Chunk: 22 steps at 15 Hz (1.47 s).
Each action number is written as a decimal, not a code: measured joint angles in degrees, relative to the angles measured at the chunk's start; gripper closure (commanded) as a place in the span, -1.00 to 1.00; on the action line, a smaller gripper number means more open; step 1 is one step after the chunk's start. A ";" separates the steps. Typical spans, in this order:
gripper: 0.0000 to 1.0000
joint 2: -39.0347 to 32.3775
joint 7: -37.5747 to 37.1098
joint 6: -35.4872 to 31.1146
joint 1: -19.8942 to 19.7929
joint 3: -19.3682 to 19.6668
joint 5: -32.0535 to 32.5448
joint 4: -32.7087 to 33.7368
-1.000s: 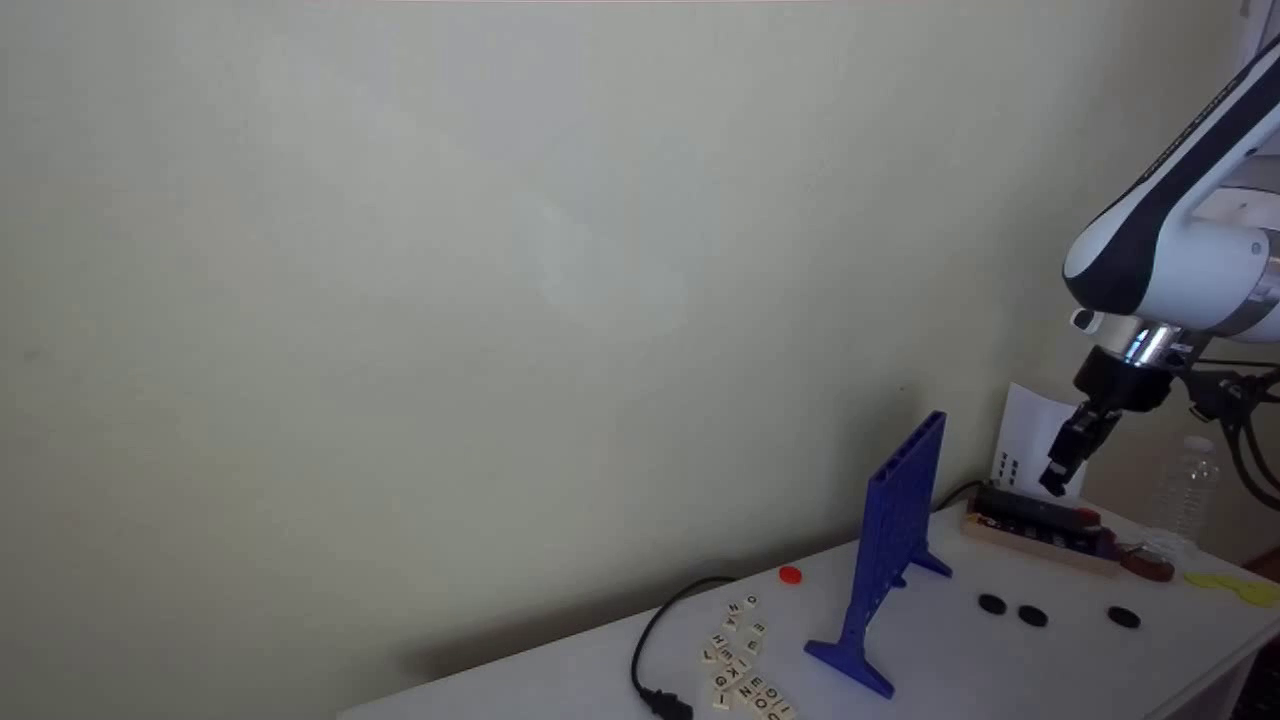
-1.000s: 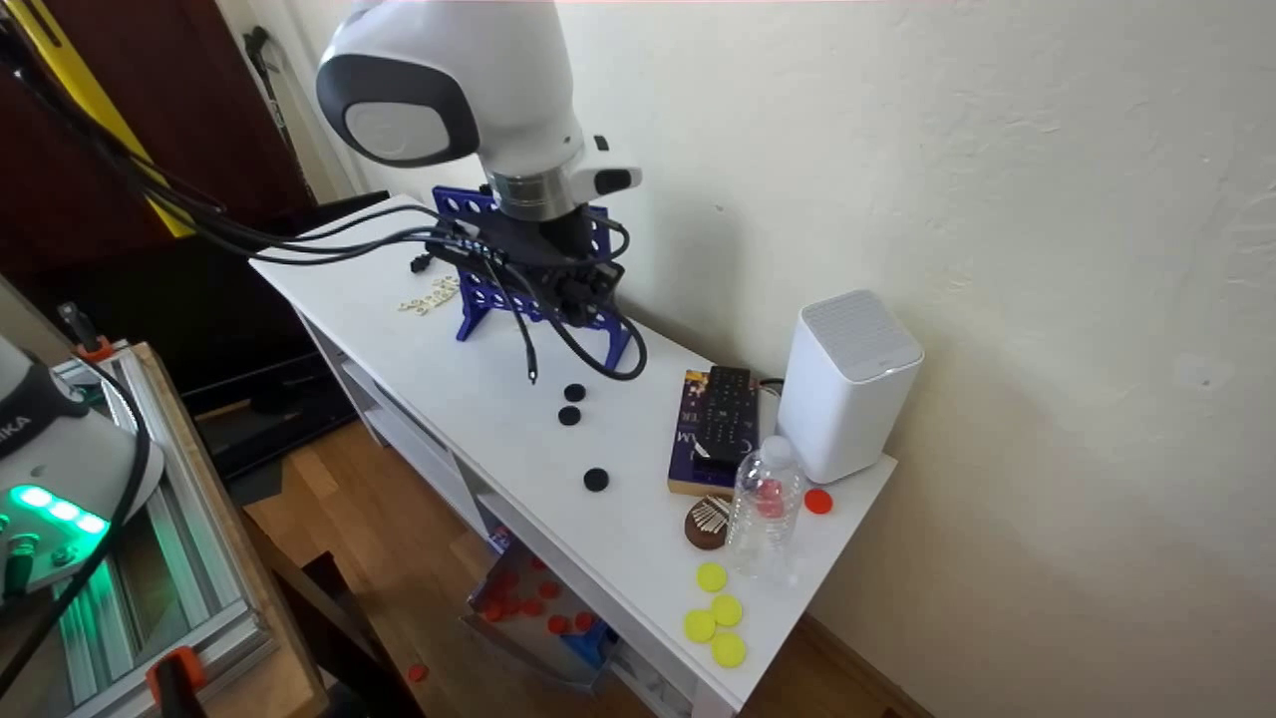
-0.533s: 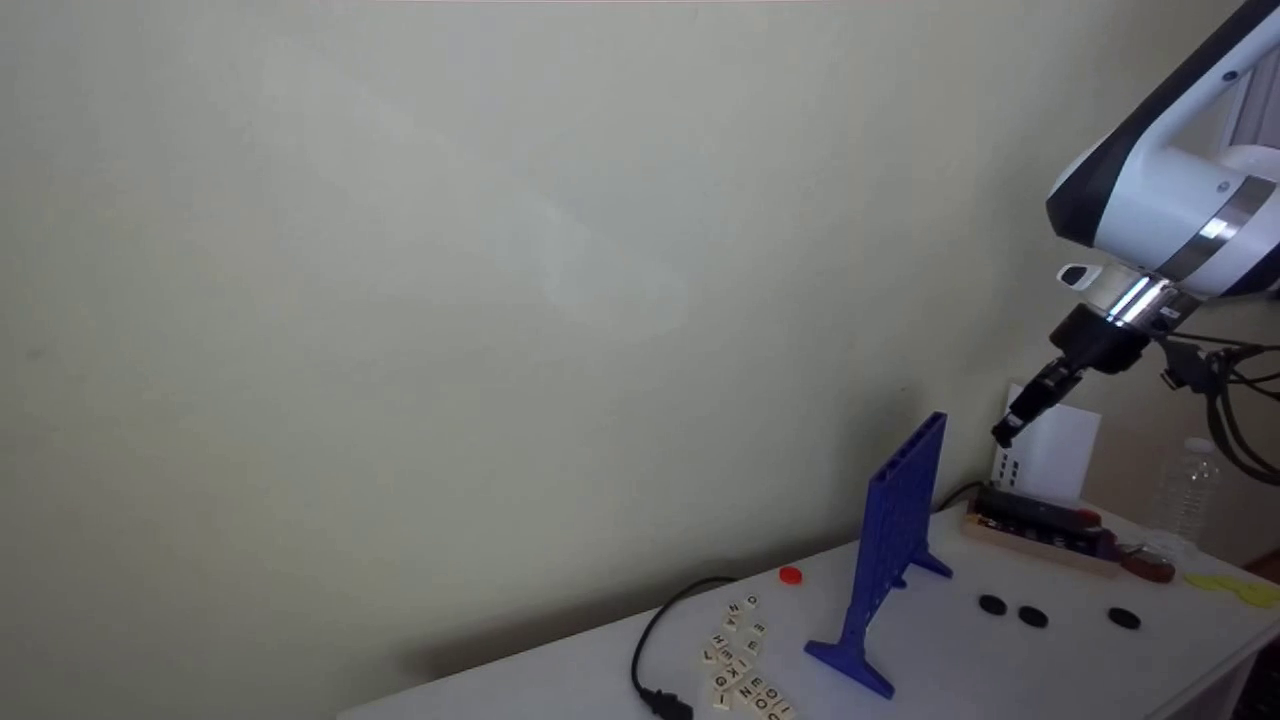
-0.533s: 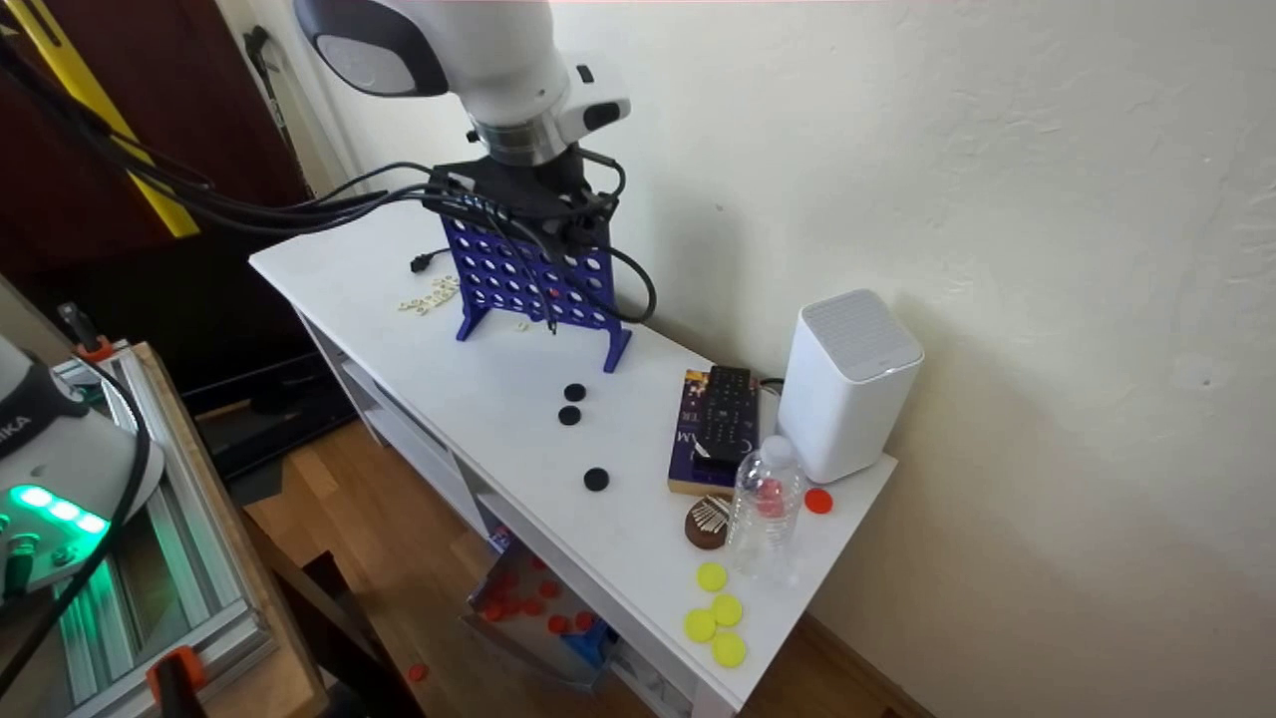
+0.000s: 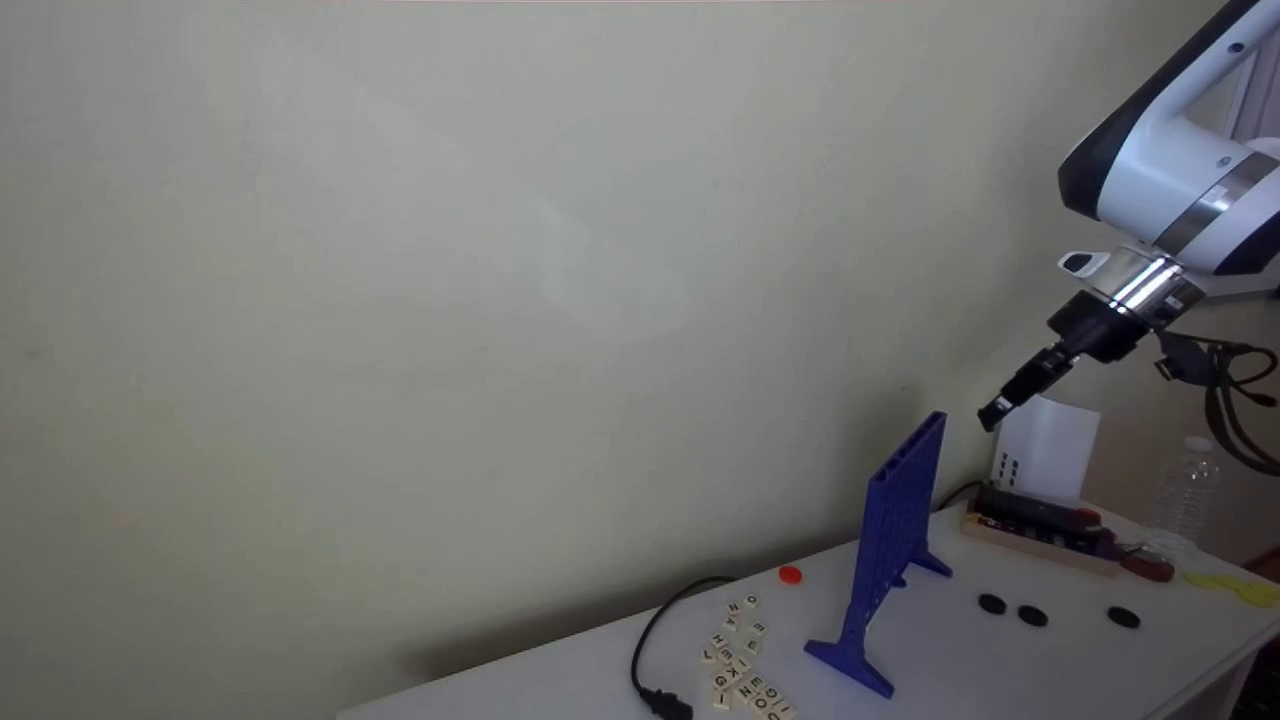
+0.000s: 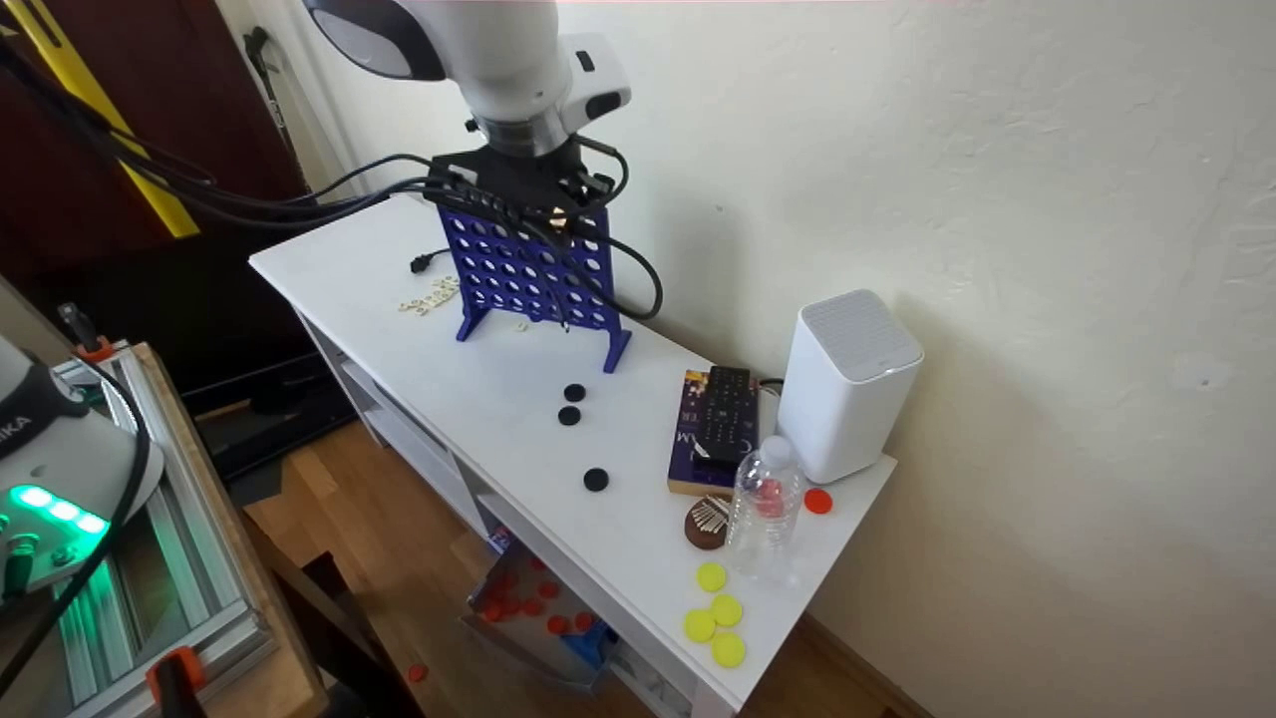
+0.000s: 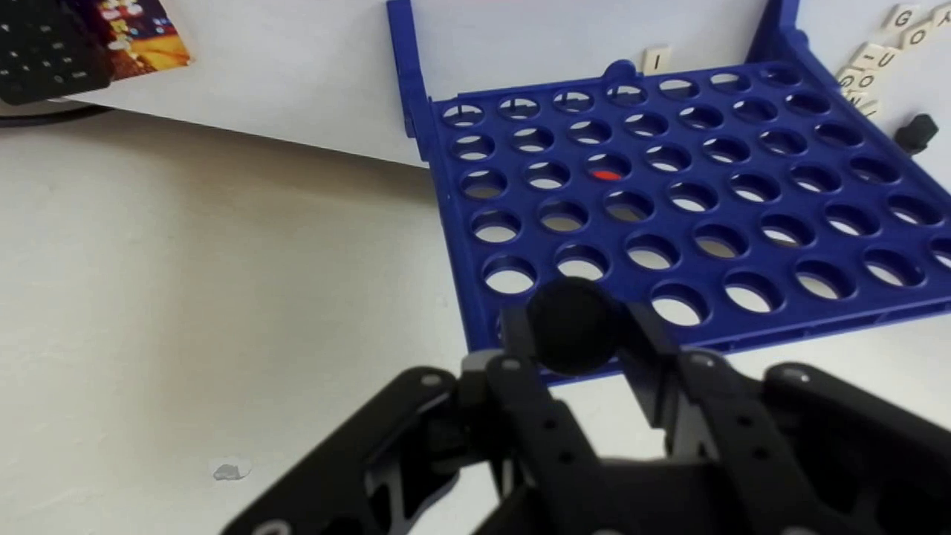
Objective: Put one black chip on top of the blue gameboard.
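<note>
The blue gameboard [image 5: 893,520] stands upright on the white table; it also shows in an exterior view [image 6: 528,274] and in the wrist view [image 7: 739,214]. My gripper [image 7: 576,331] is shut on a black chip [image 7: 570,327], held between the fingertips, flat face to the camera. In the wrist view the chip overlaps the board near its upper corner nearest the wall. In an exterior view my gripper [image 5: 988,418] points down at a slant, near the height of the board's top edge and apart from it. Loose black chips [image 5: 1033,616] lie on the table, also in an exterior view [image 6: 569,416].
The wall [image 5: 500,300] runs close behind the board. A book with a remote [image 6: 726,419], a white box-shaped device [image 6: 852,389], a bottle [image 6: 763,509] and yellow chips [image 6: 727,609] stand or lie toward one table end. Letter tiles [image 5: 735,672] and a cable plug [image 5: 668,704] lie beyond the board.
My gripper has risen and moved toward the gameboard, and it has tilted further from vertical. The last half second shows only a small shift. The board and the loose chips have not moved.
</note>
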State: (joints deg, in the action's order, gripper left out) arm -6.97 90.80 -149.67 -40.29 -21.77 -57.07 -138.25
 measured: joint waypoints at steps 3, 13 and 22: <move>0.80 0.64 1.65 2.18 9.46 9.63 -3.63 0.70; 0.80 1.34 2.80 2.81 25.49 23.35 -8.40 1.46; 0.30 1.27 6.85 2.35 26.82 24.63 -12.80 2.04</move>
State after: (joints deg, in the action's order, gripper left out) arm -5.70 97.65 -147.32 -13.47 2.86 -69.87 -136.21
